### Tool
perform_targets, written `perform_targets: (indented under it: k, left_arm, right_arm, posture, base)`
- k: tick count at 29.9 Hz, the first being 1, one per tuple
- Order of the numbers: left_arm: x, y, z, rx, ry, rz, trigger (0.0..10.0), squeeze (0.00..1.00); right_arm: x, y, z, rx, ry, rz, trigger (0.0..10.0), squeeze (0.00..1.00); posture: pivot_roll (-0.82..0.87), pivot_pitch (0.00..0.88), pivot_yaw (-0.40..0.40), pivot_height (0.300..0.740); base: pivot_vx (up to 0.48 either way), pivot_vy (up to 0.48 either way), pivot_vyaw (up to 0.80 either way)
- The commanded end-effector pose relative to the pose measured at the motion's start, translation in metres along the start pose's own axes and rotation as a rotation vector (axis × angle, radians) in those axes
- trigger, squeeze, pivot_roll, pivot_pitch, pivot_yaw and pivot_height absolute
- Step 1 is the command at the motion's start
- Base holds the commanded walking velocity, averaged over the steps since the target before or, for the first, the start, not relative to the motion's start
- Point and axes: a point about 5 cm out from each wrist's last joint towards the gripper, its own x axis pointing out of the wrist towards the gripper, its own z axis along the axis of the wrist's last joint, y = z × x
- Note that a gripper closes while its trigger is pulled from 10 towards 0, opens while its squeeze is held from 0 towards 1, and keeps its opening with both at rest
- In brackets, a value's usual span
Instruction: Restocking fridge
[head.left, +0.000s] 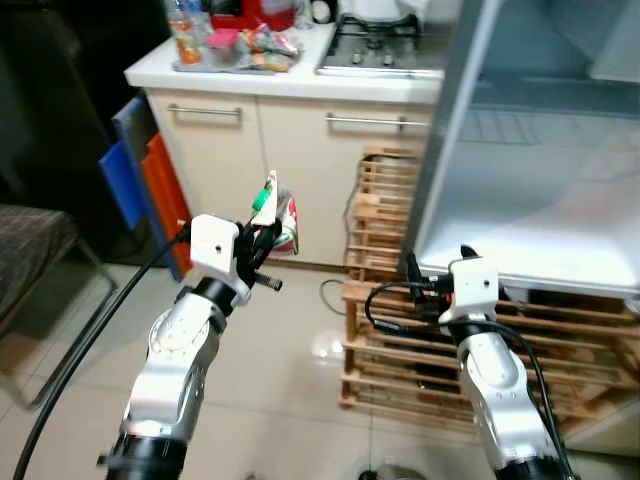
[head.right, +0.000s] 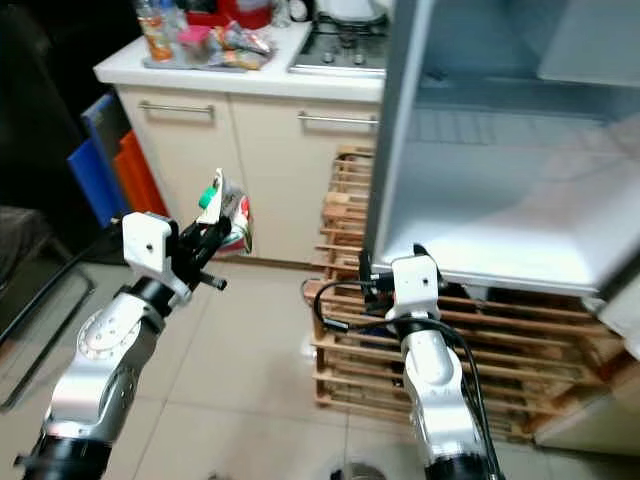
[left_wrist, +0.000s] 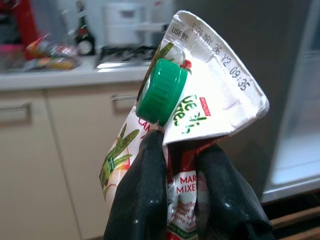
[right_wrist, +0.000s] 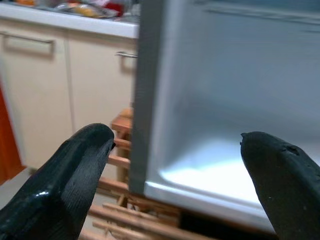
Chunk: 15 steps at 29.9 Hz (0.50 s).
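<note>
The left tool (head.left: 258, 258) is clamping a crumpled carton pouch (left_wrist: 200, 107) with a green screw cap (left_wrist: 162, 92); both fingers (left_wrist: 142, 200) are pinching its lower body, the capped end standing above them. The pouch is being carried well apart from the open fridge (head.left: 540, 170), which lies off toward the right tool's side. The right tool (head.right: 385, 285) is holding nothing, its fingers (right_wrist: 75, 165) spread wide, pointing at the fridge's near front edge, just above the wooden slatted rack (head.left: 380, 300). The fridge floor ahead of it is appearing bare. Beyond the left tool, the surface (head.left: 300, 75) is carrying further packets (head.left: 235, 45).

Risks, as judged: the grip is taking soft, creased packaging rather than a rigid wall, so the pouch could be slipping or folding during the reach. The reach across to the fridge is passing the door frame edge; a low approach could be catching the rack or the frame.
</note>
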Motion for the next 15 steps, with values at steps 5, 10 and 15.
perform_targets:
  k: [5, 10, 15]
  left_arm:
    - [0.0022, 0.0024, 0.0054, 0.001, -0.024, 0.011, 10.0, 0.0]
    - [0.0023, 0.0008, 0.0055, -0.018, -0.032, 0.012, 10.0, 0.0]
    - [0.0021, -0.0006, 0.0061, -0.016, -0.034, 0.007, 10.0, 0.0]
  right_arm:
    - [0.0006, 0.002, 0.004, -0.003, -0.007, 0.008, 10.0, 0.0]
    - [-0.0001, 0.0009, 0.0037, -0.007, -0.005, 0.005, 10.0, 0.0]
    - [-0.0005, 0.0016, 0.0039, -0.005, -0.004, 0.007, 10.0, 0.0]
  posture:
    - [-0.15, 0.0, 0.051, 0.74]
    - [-0.15, 0.0, 0.049, 0.74]
    - [-0.15, 0.0, 0.049, 0.74]
  base:
    - [0.254, -0.404, -0.65]
    - [0.054, 0.0, -0.68]
    - [0.0, 0.0, -0.66]
